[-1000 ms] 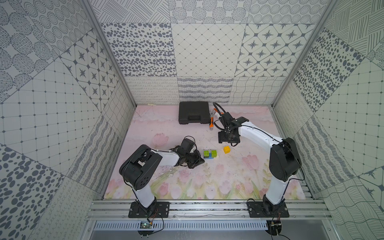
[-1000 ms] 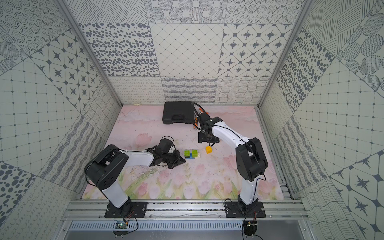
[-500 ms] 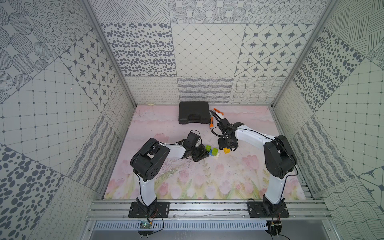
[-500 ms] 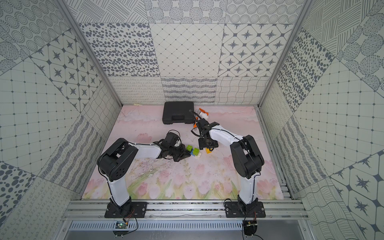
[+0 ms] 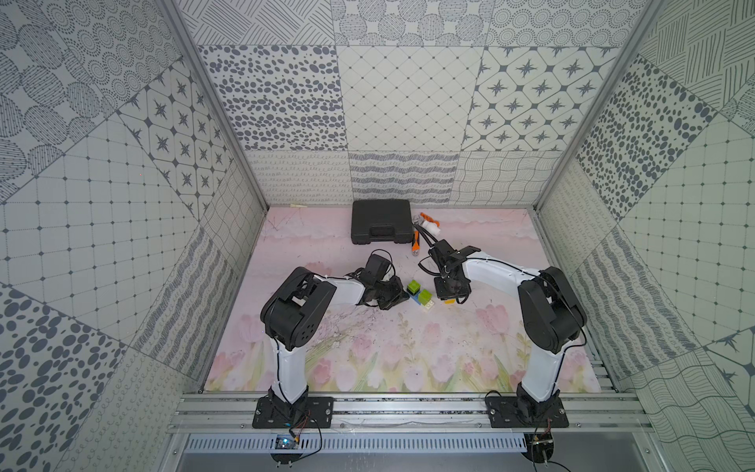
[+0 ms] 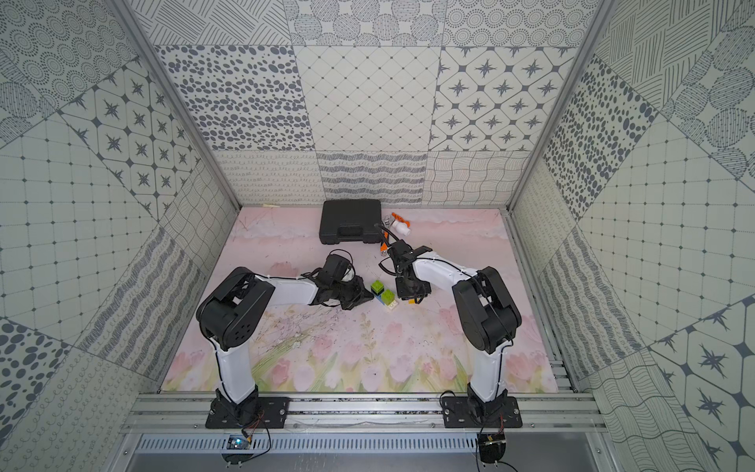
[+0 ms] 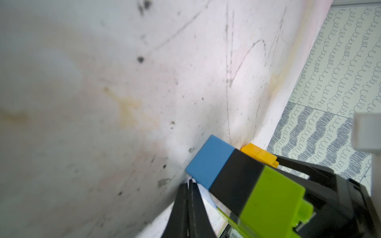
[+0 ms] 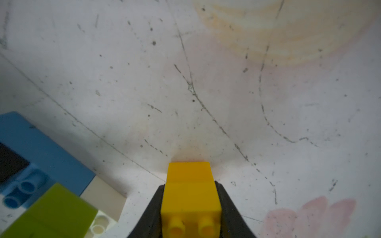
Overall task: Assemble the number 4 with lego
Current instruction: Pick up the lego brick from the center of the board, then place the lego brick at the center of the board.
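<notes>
- Right claw (image 8: 190, 206): a second ago its jaws stood wide above a loose yellow brick (image 8: 190, 193) lying near the middle of the mat (image 5: 408, 359); now they are closed on that brick's smooth side walls, its round studs pointing toward the wrist camera. The brick appears to rest on the mat.
- Meaning for the task: the stem piece seems secured and ready to be lifted and pressed onto the unfinished figure; the joining is not yet done.
- Left claw (image 5: 394, 298): closed and empty, its thin black fingers (image 7: 187, 206) pressed together; it has moved in to sit just beside the figure, probably to brace it.
- Partial number 4 (image 5: 421, 295): near the mat's centre, between the two claws; a long blue brick (image 7: 208, 164), a black brick (image 7: 237, 181) and two lime green bricks (image 7: 272, 206) joined in a row, with a white brick (image 8: 103, 197) beside the blue one.
- Materials: glossy hard plastic blocks with sharp edges and hollow studs; the mat is matte, floral and scuffed with dark scratches.
- Far edge of the mat: a black case (image 5: 382, 222) and an orange-handled tool (image 5: 416, 241), both unused.
</notes>
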